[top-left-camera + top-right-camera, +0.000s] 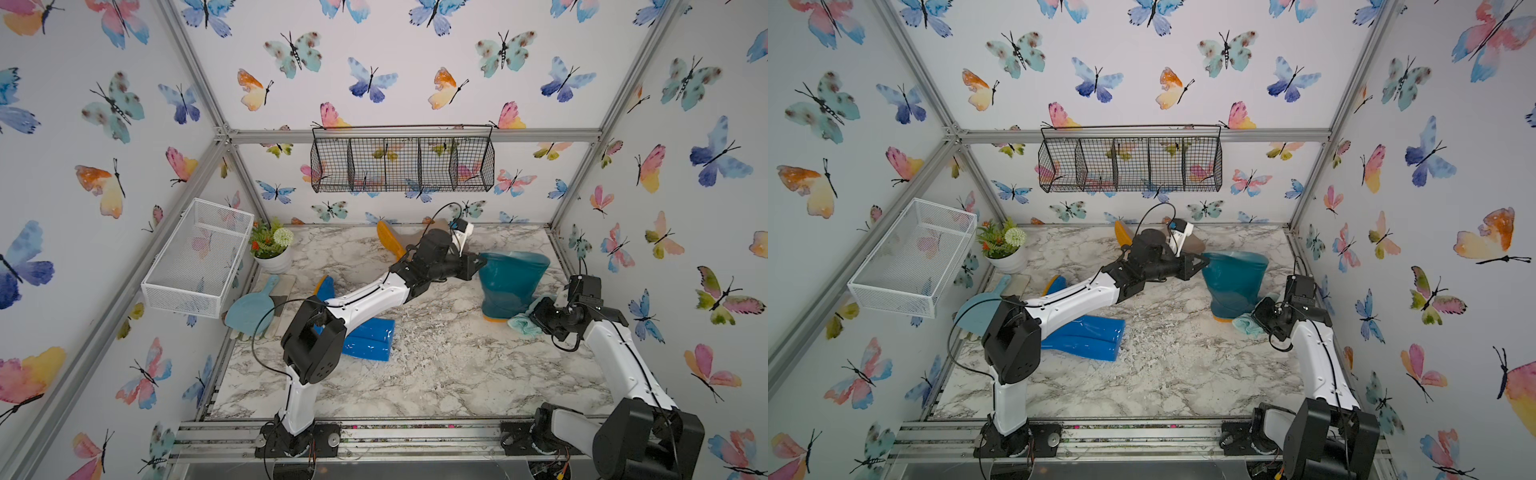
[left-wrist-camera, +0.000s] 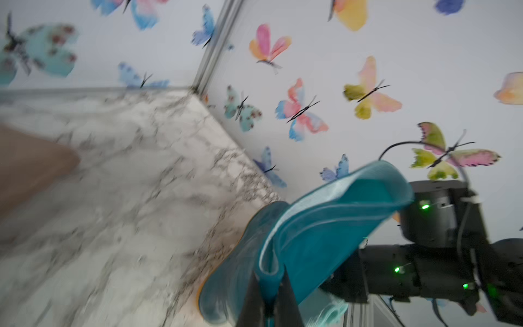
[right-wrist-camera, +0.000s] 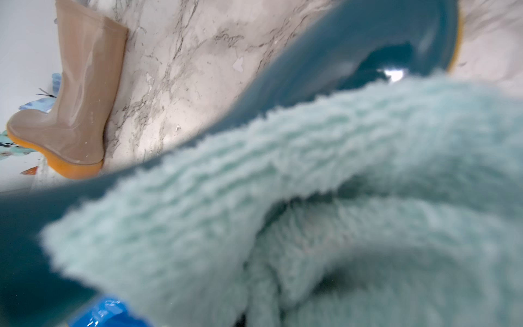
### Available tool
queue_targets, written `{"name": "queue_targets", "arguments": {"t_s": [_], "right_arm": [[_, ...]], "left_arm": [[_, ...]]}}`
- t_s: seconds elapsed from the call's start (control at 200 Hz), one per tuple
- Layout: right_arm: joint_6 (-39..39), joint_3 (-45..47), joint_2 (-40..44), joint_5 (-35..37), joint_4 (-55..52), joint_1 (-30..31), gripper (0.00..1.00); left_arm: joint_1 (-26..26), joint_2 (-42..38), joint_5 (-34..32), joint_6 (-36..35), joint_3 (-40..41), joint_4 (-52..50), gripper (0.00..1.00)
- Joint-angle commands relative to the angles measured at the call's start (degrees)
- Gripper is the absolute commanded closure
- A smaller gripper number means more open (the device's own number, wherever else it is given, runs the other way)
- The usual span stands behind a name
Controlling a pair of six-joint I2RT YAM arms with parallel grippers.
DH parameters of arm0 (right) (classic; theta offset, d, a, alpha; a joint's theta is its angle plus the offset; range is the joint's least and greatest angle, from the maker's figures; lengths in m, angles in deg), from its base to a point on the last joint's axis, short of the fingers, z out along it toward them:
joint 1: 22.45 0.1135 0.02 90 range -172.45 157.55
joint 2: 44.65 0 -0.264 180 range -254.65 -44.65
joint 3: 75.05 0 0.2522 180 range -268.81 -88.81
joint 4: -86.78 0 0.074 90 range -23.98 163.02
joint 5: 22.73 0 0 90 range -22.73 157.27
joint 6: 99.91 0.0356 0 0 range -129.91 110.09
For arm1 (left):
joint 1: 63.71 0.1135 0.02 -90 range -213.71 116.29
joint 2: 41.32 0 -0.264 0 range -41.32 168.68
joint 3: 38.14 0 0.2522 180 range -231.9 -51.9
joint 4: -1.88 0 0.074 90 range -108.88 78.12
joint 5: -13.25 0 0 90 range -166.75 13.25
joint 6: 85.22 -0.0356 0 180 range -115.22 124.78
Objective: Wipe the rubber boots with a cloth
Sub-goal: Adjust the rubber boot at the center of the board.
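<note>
Dark teal boot: upright, long axis vertical, mouth up, rim clamped in left pincer. Cloth: gripped by right pincer, against boot's foot.

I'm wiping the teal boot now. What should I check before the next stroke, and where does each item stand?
1. Left gripper shut on the rim of the teal boot: ok.
2. Right gripper shut on the cloth: ok.
3. Cloth against the teal boot, low by its sole: ok.
4. Teal boot held sole down above the table: ok.
5. Blue boot clear of the left arm: cannot tell; it lies under the forearm.
6. Beige boot out of the stroke's way, lying at the back: ok.
</note>
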Motion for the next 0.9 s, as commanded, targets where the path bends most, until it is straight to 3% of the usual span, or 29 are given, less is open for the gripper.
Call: {"name": "queue_targets", "arguments": {"t_s": [0.0,0.125,0.285,0.766,0.801,0.856,0.896], "right_arm": [[-2.19,0.34,0.43,3.01,-2.7,0.62,0.98],[-1.1,2.0,-0.43,1.0,-1.08,0.7,0.98],[-0.57,0.08,-3.25,-0.18,0.59,0.7,0.98],[-0.46,-10.12,-11.34,-2.31,1.41,1.28,0.98],[-0.4,-10.12,-11.61,-2.66,1.62,1.33,0.98],[-0.37,-10.08,-12.02,-3.2,2.01,1.54,0.98],[-0.31,-10.03,-12.44,-3.66,2.33,1.69,0.98]], "left_arm": [[6.99,-4.79,-2.67,12.42,10.74,8.11,1.0],[10.44,-5.88,-0.69,17.32,20.48,3.08,1.0],[10.9,-7.99,-1.91,17.83,25.62,-3.22,1.0],[10.42,-12.32,7.26,19.24,25.71,-10.33,1.0],[10.1,-13.02,7.59,17.87,25.65,-11.68,0.9],[9.53,-14.55,6.31,14.21,25.03,-15.72,0.63],[9.33,-16.08,4.75,11.21,24.39,-18.95,0.49]]}}
